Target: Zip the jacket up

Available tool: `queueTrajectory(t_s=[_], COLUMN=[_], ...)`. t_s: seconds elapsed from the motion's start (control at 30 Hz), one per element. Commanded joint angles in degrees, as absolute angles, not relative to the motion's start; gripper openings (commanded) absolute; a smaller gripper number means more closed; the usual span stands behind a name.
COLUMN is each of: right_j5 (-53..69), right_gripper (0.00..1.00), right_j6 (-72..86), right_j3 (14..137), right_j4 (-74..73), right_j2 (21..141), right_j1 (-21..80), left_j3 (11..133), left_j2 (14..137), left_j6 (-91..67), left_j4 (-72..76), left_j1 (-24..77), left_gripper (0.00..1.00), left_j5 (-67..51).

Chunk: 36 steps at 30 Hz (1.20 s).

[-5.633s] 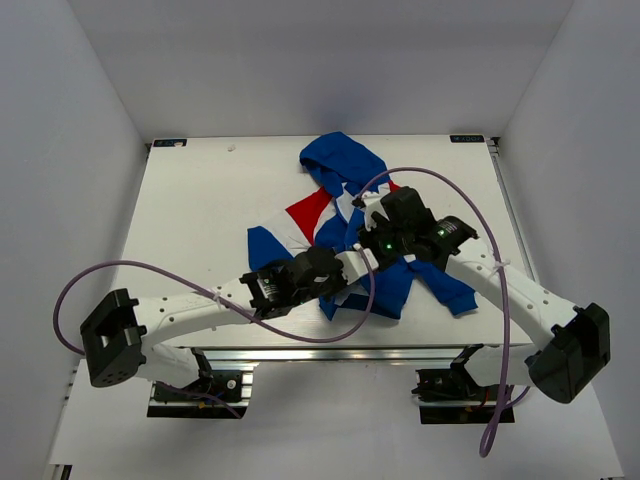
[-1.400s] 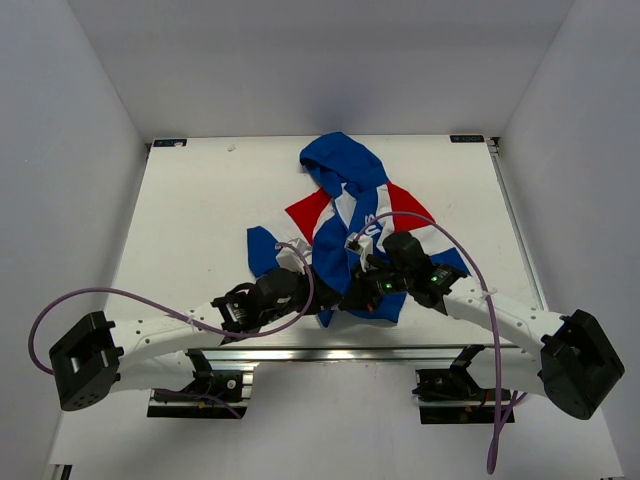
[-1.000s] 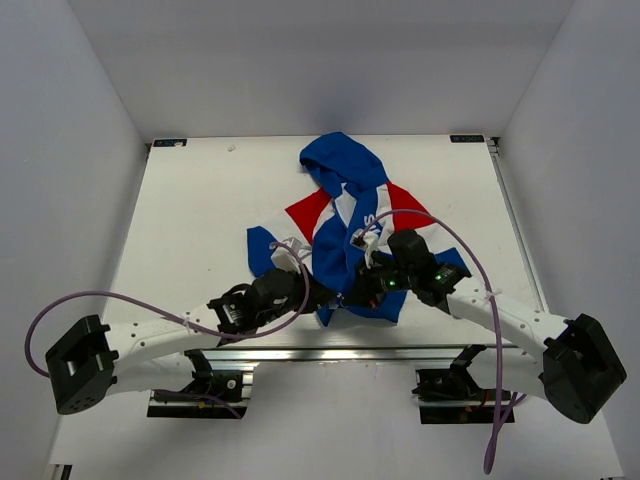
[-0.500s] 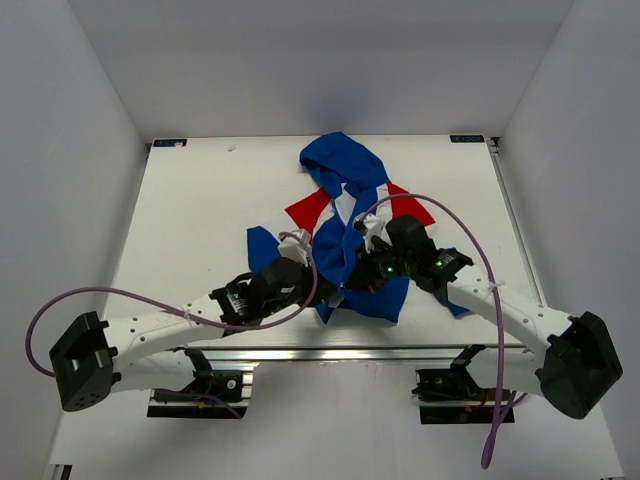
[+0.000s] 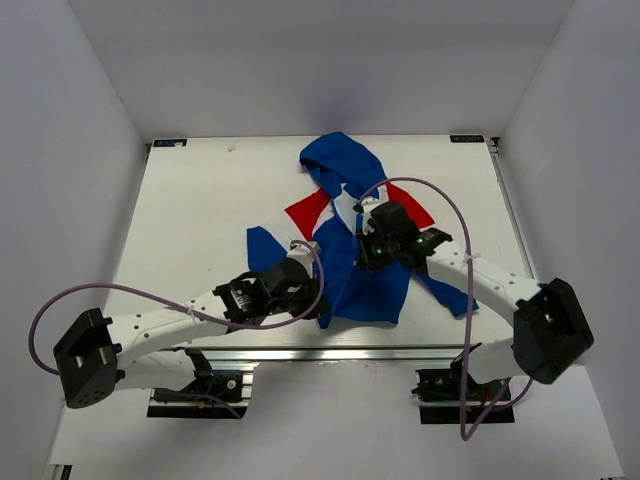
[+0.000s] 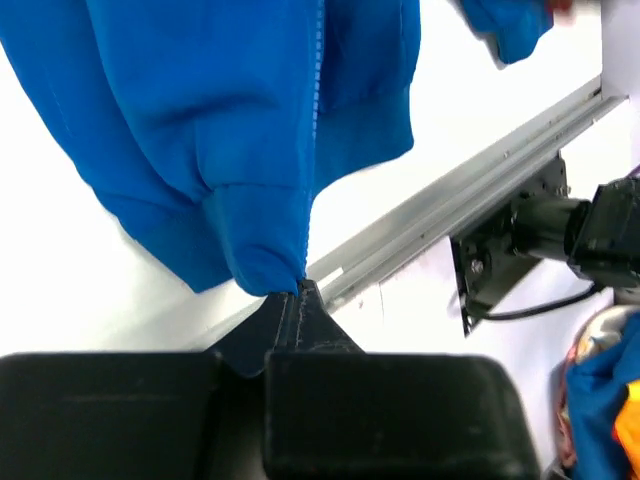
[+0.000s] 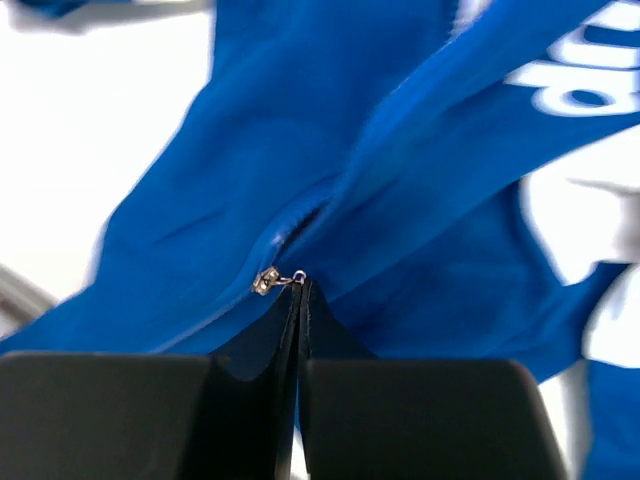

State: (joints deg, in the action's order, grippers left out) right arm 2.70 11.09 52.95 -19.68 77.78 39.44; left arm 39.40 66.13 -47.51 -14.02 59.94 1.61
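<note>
The jacket [image 5: 362,292] lies in the middle of the table, blue with red and white panels, hood [image 5: 340,160] at the far end. My left gripper [image 5: 318,300] is shut on the bottom hem [image 6: 262,262] at the lower end of the zipper [image 6: 318,120], with its tips [image 6: 300,291] meeting at the fabric. Above that, the zipper teeth run closed. My right gripper [image 5: 363,248] is higher up the front, shut on the pull ring of the silver zipper slider [image 7: 266,281]. Its tips [image 7: 300,286] are pressed together. White lettering [image 7: 575,85] shows past them.
An aluminium rail [image 5: 330,352] runs along the table's near edge [image 6: 450,200]. The right arm's black mount [image 6: 520,240] sits below it. Purple cables [image 5: 420,190] loop over both arms. White walls enclose the table on three sides.
My right gripper has travelled up the jacket front, away from the near edge, taking the zipper slider with it. My left gripper still holds the hem, shifted slightly toward the near edge.
</note>
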Motion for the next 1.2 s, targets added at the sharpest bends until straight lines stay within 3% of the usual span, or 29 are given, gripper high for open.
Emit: queueTrajectory(t_s=[0.0,0.33,0.47,0.5,0.63,0.7,0.8,0.83,0.87,0.9,0.93,0.97,1.0,1.03,1.17], right_j5=[-7.11,-13.70,-15.20,-15.47,-15.39,-14.77,-1.35,1.12,3.84,7.43,8.34,9.65,11.15,11.07,6.43], right_gripper=[0.00,0.00,0.00,0.00,0.00,0.00,0.00,0.17,0.48,0.88,0.89,0.89,0.89,0.89,0.89], right_j6=[8.79,0.98,-1.93,-2.11,-4.13,-4.74,-4.40,-3.87,-3.26,-2.21,-1.41,-0.80,-0.09,1.48,7.20], right_j3=[58.87,81.71,99.27,110.28,132.94,135.17,122.65,114.08,110.34,107.26,103.05,101.79,100.82,100.03,95.03], right_j4=[-14.85,-8.61,-8.43,-11.48,-14.75,-15.12,-9.95,-6.19,-4.59,-3.53,-3.08,-3.69,-4.74,-6.14,-13.78], right_j2=[82.59,106.92,120.79,124.33,138.23,140.28,132.39,127.14,124.57,122.19,119.99,116.06,114.19,110.69,102.32], right_j1=[34.12,21.55,15.14,14.33,11.87,11.95,11.95,11.95,11.95,11.95,11.95,11.95,11.95,11.95,11.87], left_j3=[38.85,33.75,32.08,31.73,30.50,30.76,32.07,33.56,34.62,35.76,37.16,40.40,42.08,43.58,48.68], left_j2=[63.37,57.31,55.82,55.46,54.41,54.49,55.02,55.45,55.72,55.81,56.25,56.60,56.69,56.86,57.22], left_j6=[-48.77,-55.80,-58.18,-58.53,-60.29,-59.86,-57.22,-56.35,-55.21,-53.11,-52.04,-51.34,-50.81,-50.19,-48.96], left_j4=[-21.53,-28.03,-29.09,-29.27,-30.32,-30.24,-29.44,-29.27,-29.27,-29.96,-30.84,-32.07,-34.17,-34.45,-36.29], left_j1=[60.47,60.47,60.29,60.21,59.42,59.06,58.71,58.62,58.62,58.54,58.45,58.10,57.92,57.57,53.89], left_gripper=[0.00,0.00,0.00,0.00,0.00,0.00,0.00,0.00,0.00,0.00,0.04,0.19,0.62,0.96,0.98], left_j5=[-6.67,-8.17,-8.61,-8.53,-8.96,-7.92,-5.98,-5.28,-4.49,-3.26,0.05,3.57,6.74,12.25,24.32])
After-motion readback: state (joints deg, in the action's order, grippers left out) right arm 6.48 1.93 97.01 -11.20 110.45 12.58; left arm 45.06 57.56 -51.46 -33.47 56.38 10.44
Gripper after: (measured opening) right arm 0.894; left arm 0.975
